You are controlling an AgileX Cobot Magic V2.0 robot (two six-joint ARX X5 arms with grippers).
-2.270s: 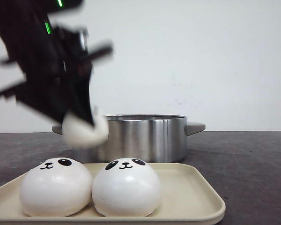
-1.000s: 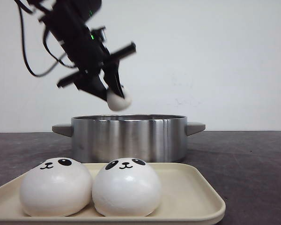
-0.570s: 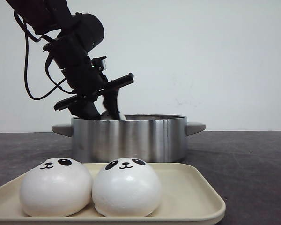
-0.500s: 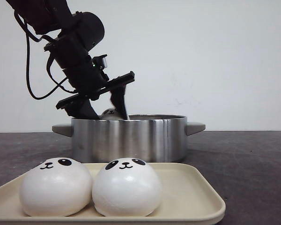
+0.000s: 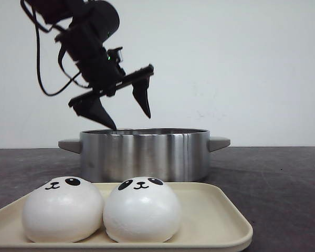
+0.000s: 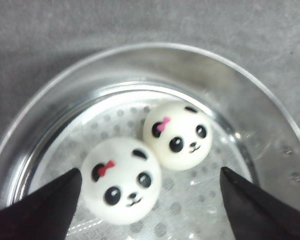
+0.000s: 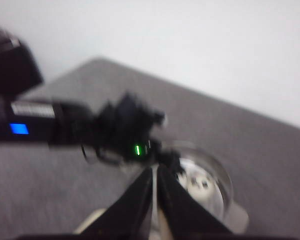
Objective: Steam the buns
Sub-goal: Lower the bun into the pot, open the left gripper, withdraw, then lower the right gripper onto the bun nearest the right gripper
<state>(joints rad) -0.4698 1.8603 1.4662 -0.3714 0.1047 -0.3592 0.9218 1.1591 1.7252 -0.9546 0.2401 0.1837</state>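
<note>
— Buns, where are they all sitting?

— Two buns lie inside the steel pot (image 5: 144,155), on its dotted steamer floor. The left wrist view looks straight down on them: one bun (image 6: 121,180) with a red bow by its ear, and a second bun (image 6: 177,135) with a pink bow, the pair touching side by side. The other two are on the cream tray (image 5: 220,215) at the near edge of the counter (image 5: 283,178). The left-hand tray bun (image 5: 62,209) and the right-hand tray bun (image 5: 142,209) press against each other, both upright with faces toward the front, filling the tray's left half.

— And the pot against the tray?

— Just behind it, further back on the dark counter, with a grey handle sticking out on each side.

— What about the left gripper?

— The left gripper (image 5: 128,111) hangs above the pot's left half, tilted, its two black fingers spread wide with nothing between them. One fingertip sits just over the rim; the other is higher.

— The right one?

— The right gripper (image 7: 155,192) shows only in its own blurred wrist view. Its fingers look drawn close together, a thin gap between them, holding nothing I can see. It looks from a distance toward the pot and the left arm (image 7: 65,127).
</note>
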